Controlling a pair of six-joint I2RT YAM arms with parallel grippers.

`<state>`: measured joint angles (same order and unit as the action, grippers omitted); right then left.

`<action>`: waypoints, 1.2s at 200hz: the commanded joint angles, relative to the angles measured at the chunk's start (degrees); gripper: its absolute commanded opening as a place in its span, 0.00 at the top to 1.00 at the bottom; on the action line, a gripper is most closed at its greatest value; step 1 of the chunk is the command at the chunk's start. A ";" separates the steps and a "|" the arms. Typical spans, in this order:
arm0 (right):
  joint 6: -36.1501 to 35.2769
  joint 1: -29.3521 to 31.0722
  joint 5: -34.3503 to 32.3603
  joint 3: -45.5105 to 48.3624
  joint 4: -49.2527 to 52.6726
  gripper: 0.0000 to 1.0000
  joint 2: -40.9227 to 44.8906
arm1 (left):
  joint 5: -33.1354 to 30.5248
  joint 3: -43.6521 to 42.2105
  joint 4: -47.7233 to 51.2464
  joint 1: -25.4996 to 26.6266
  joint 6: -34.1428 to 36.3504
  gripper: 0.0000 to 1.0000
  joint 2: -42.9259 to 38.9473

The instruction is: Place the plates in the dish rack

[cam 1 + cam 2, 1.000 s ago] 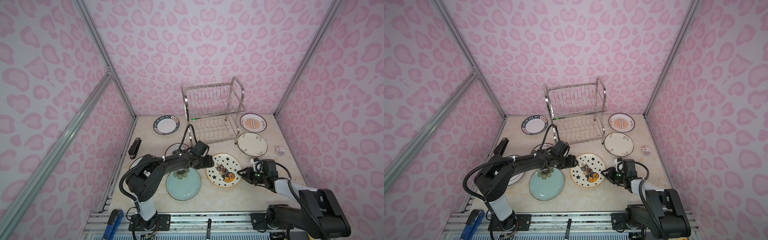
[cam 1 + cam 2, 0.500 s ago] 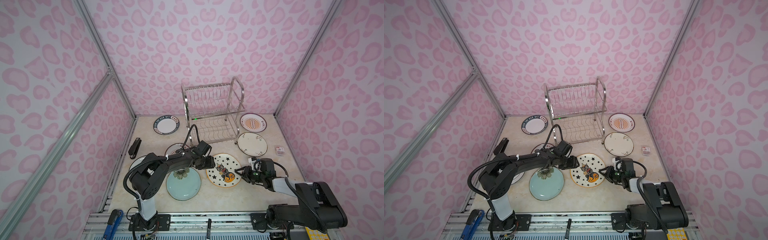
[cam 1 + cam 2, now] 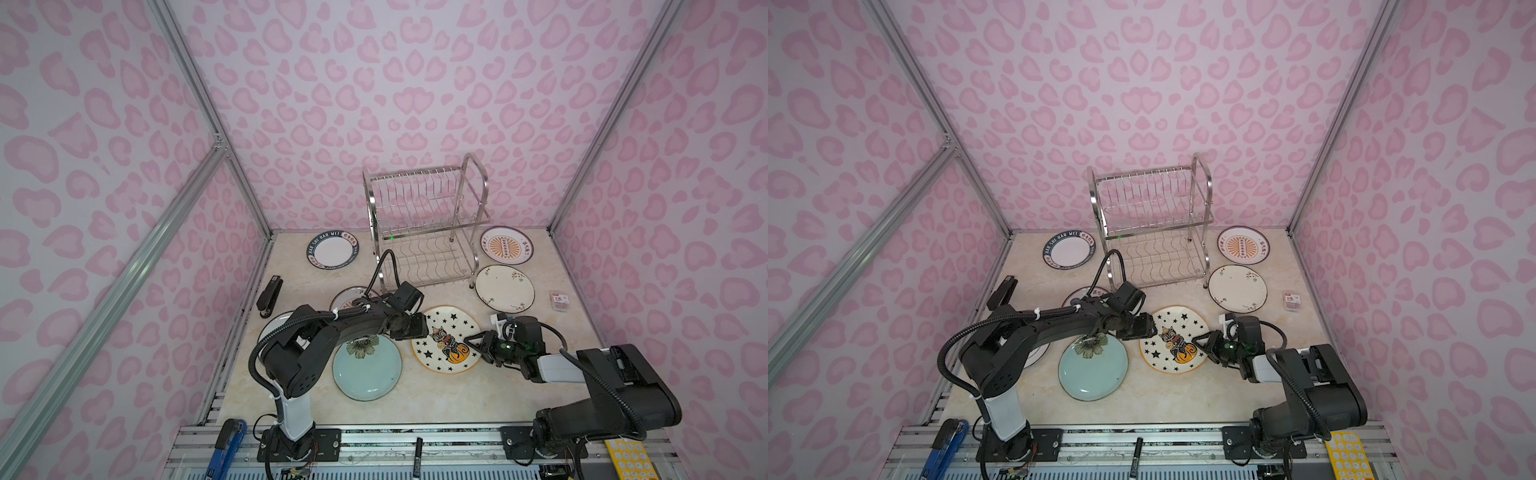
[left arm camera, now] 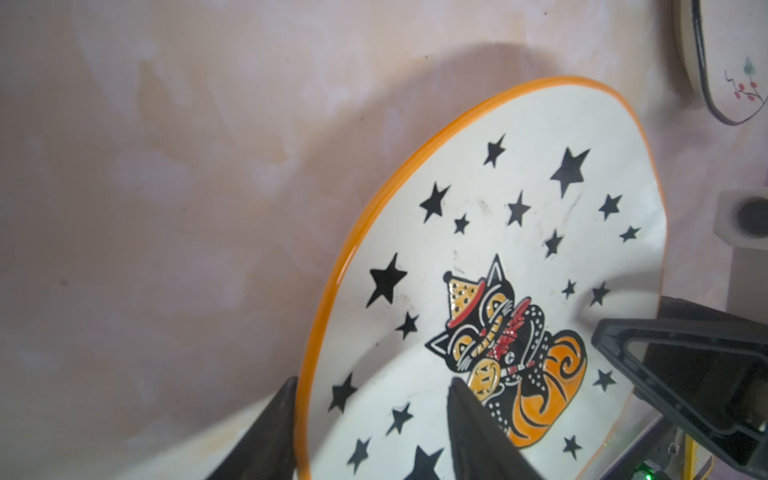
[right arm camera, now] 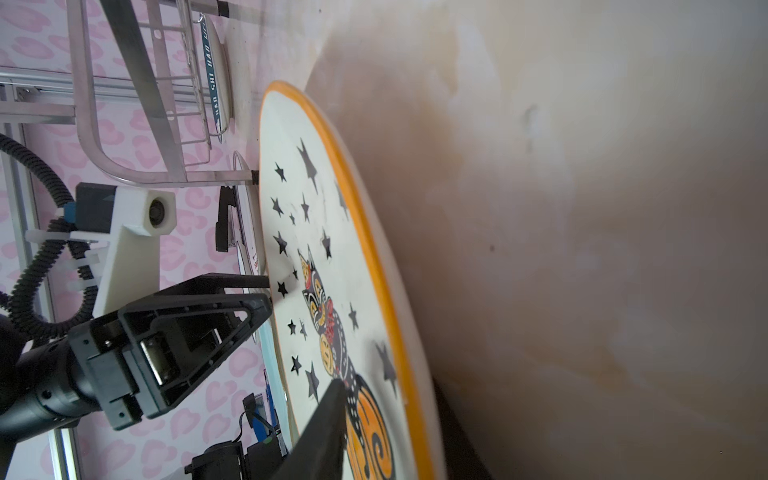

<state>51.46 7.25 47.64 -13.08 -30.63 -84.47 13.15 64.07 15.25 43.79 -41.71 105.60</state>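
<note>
**Change of state.** Within the last second the right gripper (image 5: 388, 388) has advanced from just outside the star-and-cat plate (image 3: 444, 338) onto its 3 o'clock rim. The left gripper (image 4: 372, 382) has remained at the 9 o'clock rim. Both grippers now bracket opposite edges of the same plate. Judged from this, a two-arm pickup is being set up and no lift is confirmed yet.

**Task status.** The star-and-cat plate lies on the table (image 3: 415, 409), near the dish rack (image 3: 428, 232) and at its 6 o'clock. Both tiers of the rack are empty. No plate has been loaded.

**Left arm.** The arm reaches low from its base at 7 o'clock, passing over the pale teal plate (image 3: 368, 370), with the forearm close to horizontal. The jaws stand partly open. One finger sits against the outside of the orange rim, the other hangs over the plate face, and nothing is clamped.

**Right arm.** The forearm stretches low toward 9 o'clock from its base at 5 o'clock. The wrist is rolled so that one finger lies over the plate face and the other under the rim. The gap is narrow. Whether the fingers already pinch the rim cannot be told.
</note>
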 commanded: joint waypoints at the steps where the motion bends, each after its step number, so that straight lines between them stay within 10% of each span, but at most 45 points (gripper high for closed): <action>1: 1.18 0.32 -0.45 0.51 0.97 0.72 -0.48 | 2.12 0.86 -1.87 0.26 0.67 0.43 0.15; 119: -4.93 -1.03 -1.63 -3.59 14.32 1.00 6.62 | -0.43 -0.18 -2.67 0.32 1.14 0.43 -2.78; 240: -13.22 -9.67 1.18 -13.16 35.53 1.00 24.75 | -14.27 -3.68 -0.40 0.24 10.36 0.27 -22.13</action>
<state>40.71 -1.28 45.56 -23.81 1.39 -63.48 6.94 58.52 11.49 44.14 -37.30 87.24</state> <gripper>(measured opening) 0.071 0.719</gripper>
